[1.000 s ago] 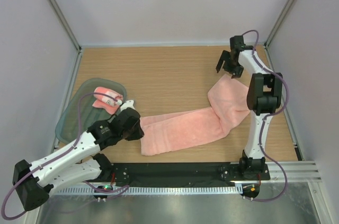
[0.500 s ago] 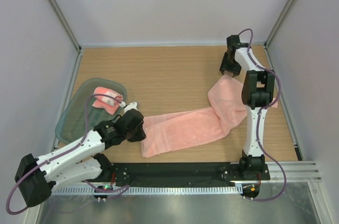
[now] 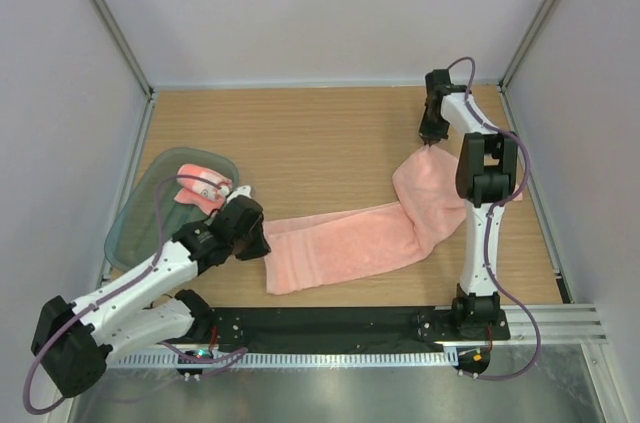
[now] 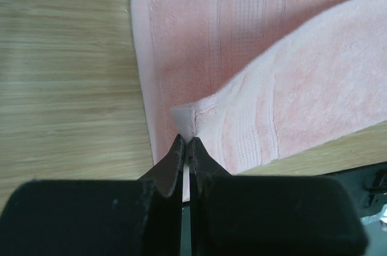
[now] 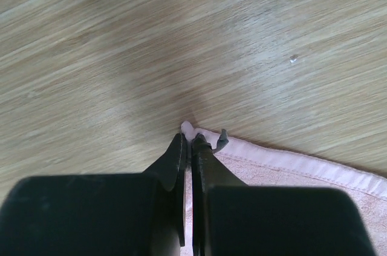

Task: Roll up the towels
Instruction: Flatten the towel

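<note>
Towels from the top view: we see one long towel [image 3: 350, 243] lying on the table [image 3: 300, 133]. It runs from the left fingers [image 3: 258, 239] up to the right fingers [image 3: 428, 136]. A small towel [image 3: 200, 188] sits in the grey-green tray [image 3: 125, 228] at the left side.

From the left wrist, we see the left fingers [image 4: 172, 162] pressed together on a folded-up corner of the long towel [image 4: 272, 86].

From the right wrist, we see the right fingers [image 5: 175, 159] pinching another corner of the long towel [image 5: 290, 171], low on the wood.
</note>
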Available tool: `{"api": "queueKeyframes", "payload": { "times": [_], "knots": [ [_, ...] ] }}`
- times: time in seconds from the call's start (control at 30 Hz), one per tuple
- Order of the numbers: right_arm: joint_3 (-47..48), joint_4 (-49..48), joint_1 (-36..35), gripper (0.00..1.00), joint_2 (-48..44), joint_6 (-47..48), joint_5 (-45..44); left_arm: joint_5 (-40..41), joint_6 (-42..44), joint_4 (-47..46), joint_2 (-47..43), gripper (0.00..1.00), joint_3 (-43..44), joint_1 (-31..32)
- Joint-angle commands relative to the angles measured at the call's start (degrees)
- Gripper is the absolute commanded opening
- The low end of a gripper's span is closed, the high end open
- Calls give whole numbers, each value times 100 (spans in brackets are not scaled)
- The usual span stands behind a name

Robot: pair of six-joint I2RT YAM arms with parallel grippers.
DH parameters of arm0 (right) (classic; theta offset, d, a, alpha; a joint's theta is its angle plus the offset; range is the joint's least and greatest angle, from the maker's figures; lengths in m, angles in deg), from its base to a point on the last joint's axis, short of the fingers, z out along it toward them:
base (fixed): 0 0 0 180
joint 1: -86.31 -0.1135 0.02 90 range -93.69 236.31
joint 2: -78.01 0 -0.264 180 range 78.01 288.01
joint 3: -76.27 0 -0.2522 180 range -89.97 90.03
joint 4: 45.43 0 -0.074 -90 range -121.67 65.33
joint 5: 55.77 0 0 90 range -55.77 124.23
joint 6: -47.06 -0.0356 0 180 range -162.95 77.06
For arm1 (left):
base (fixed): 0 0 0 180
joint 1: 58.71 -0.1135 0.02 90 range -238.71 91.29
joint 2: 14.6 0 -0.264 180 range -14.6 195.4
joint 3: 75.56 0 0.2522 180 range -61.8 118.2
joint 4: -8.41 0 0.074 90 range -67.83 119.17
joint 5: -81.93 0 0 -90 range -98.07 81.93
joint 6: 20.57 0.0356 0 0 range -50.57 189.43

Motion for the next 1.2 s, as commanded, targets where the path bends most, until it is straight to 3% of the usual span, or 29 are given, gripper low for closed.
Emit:
{"api": "queueKeyframes", "payload": {
  "times": [0.0, 0.2, 0.33, 0.37, 0.47, 0.53, 0.67, 0.7, 0.83, 0.87, 0.9, 0.97, 1.03, 1.07, 1.17],
  "knots": [
    [-53, 164, -33, 1, -261, -99, 260, -268, 507, -37, 119, 0, 440, -500],
    [920, 489, 63, 1, -789, -372, 1068, -656, 1605, 60, 953, 0, 2082, -1678],
    [2290, 823, 404, 1, -920, -635, 1857, -1224, 1914, 235, 2251, 0, 3804, -2267],
    [2424, 832, 502, 1, -973, -801, 2035, -1366, 1923, 367, 2481, 0, 4652, -2424],
    [2339, 640, 898, 1, -1674, -899, 2572, -1544, 2019, 700, 2948, 0, 6095, -2487],
    [1474, 220, 1169, 1, -2671, -829, 2651, -1552, 2150, 772, 2915, 0, 6478, -2488],
    [-734, -599, 1811, 1, -4529, -671, 2748, -1483, 2397, 483, 1812, 0, 5963, -2488],
    [-1626, -731, 1926, 1, -4916, -619, 2661, -1439, 2415, 378, 1555, 0, 5300, -2496],
    [-3767, -1092, 2085, 3, -6420, -530, 1765, -1325, 2398, -97, 192, 0, 3442, -2488],
    [-4180, -1136, 2102, 30, -6840, -600, 1633, -1263, 2293, -98, 7, 1, 3160, -2496],
    [-4836, -1050, 2129, 47, -6984, -818, 1362, -1045, 2222, -2, -264, 15, 2748, -2488],
    [-5403, -917, 2225, 75, -7361, -1065, 1167, -1007, 2064, 472, -416, 32, 2508, -2496],
    [-6036, -864, 2400, 84, -7599, -1477, 928, -1174, 1941, 901, -671, 41, 2219, -2488],
    [-6169, -916, 2514, 88, -7687, -1558, 1025, -1192, 1827, 1026, -785, 64, 2139, -2496],
    [-6014, -987, 2762, 90, -7724, -1909, 1342, -947, 1686, 1431, -1268, 84, 2015, -2488]
  ]
}}
